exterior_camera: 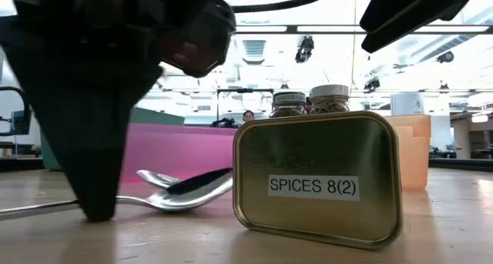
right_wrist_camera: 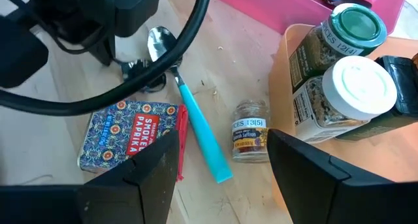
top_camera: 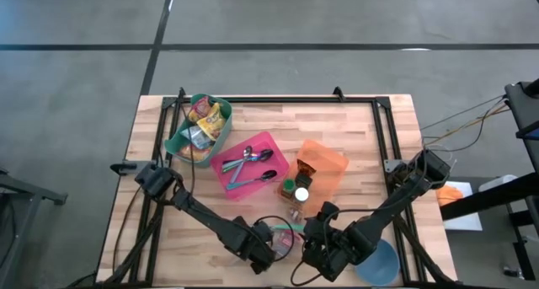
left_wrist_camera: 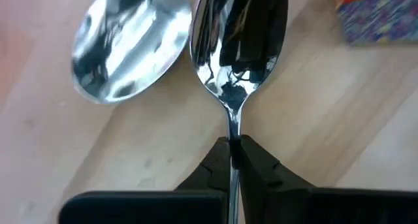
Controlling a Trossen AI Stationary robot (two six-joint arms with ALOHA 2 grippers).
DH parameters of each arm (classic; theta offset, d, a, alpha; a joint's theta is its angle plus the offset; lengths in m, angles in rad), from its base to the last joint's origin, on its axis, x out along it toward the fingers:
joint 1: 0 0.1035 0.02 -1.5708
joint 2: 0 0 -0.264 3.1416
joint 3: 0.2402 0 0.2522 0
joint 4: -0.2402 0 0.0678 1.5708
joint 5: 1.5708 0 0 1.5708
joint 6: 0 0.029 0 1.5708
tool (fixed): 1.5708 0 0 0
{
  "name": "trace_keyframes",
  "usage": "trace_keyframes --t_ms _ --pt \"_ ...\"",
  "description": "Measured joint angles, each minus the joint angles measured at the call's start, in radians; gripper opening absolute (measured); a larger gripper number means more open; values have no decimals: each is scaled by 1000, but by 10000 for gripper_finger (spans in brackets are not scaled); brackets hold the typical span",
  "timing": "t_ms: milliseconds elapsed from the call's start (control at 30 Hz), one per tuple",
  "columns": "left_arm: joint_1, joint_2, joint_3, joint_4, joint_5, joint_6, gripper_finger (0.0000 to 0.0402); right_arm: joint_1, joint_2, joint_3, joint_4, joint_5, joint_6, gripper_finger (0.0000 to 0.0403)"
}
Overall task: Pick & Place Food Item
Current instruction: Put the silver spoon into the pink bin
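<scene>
A pale butcher-block table [top_camera: 253,120] is carrying a green bin [top_camera: 178,143], a pink bin [top_camera: 221,167] and an orange bin [top_camera: 331,158]. Two steel spoons [left_wrist_camera: 124,48], a paprika tin [right_wrist_camera: 127,132], a small saffron jar [right_wrist_camera: 251,138] and a blue bowl [top_camera: 381,264] are lying directly on the wood.

Bright, even overhead light; ceiling lamps [exterior_camera: 304,47] glare in the low view, and the nearest gripper [exterior_camera: 96,102] blurs dark.

Near the left pincer [left_wrist_camera: 233,149] lie one teal-handled spoon [right_wrist_camera: 199,129], one paprika tin [right_wrist_camera: 127,136] and one small jar [right_wrist_camera: 251,139].
</scene>
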Motion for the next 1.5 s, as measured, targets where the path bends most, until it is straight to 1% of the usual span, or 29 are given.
trace_keyframes --t_ms 100,333,500,633,767,933,1000,1100,1233,1333,1433,1500 --pt "0 0 0 -40 0 26 5 0 0 0 0 0 -3 228" --pt "-9 -24 13 -73 0 90 3 0 0 -1 0 0 -5 228" --pt "-23 -91 18 -99 -7 107 2 0 0 -1 -1 0 -7 228" --pt "-31 -137 18 -134 -34 111 2 0 0 -1 -1 0 -7 228" --pt "-33 -213 19 -204 -81 135 2 0 0 -2 -3 0 -7 228" --pt "2 -317 19 -375 -194 137 2 0 0 -2 -3 1 -7 228" --pt "38 -368 19 -443 -246 155 1 0 0 -2 -3 1 -7 228" --pt "119 -428 8 -470 -281 266 1 -1 0 -2 -3 1 -8 228" --pt "268 -486 -6 -469 -282 433 1 -1 0 -2 -2 1 -8 228" --pt "392 -494 -6 -450 -282 566 1 -1 0 -2 -2 2 -10 228" --pt "508 -494 -6 -397 -279 690 1 -1 0 -2 -2 2 -11 228" --pt "578 -492 -6 -359 -254 756 1 -1 0 -2 -2 3 -11 228"
